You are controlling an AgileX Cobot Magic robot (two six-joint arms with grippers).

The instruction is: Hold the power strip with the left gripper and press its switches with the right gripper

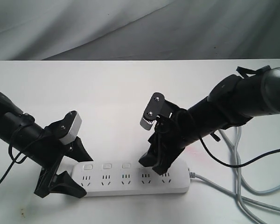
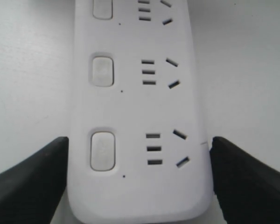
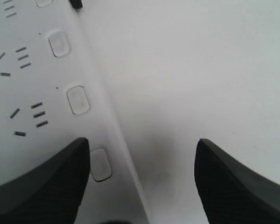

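Nearest me, the power strip lies flat on the table, one end pinched across by my left hand; light, stiff, slick plastic, I judge. My right hand hangs spread over its switches.

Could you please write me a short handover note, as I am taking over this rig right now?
Left claw: closed across the long flat white plastic power strip at the end away from its cord. Its black fingers sit against both long edges, so the strip looks held.
Right claw: open, low over the strip towards the grey cord end. One finger is beside a small white rocker switch, the other over the white table.
Done: strip held. No press is visible.
Left: press the switches. Two of the five are hidden behind the right claw in the exterior view.
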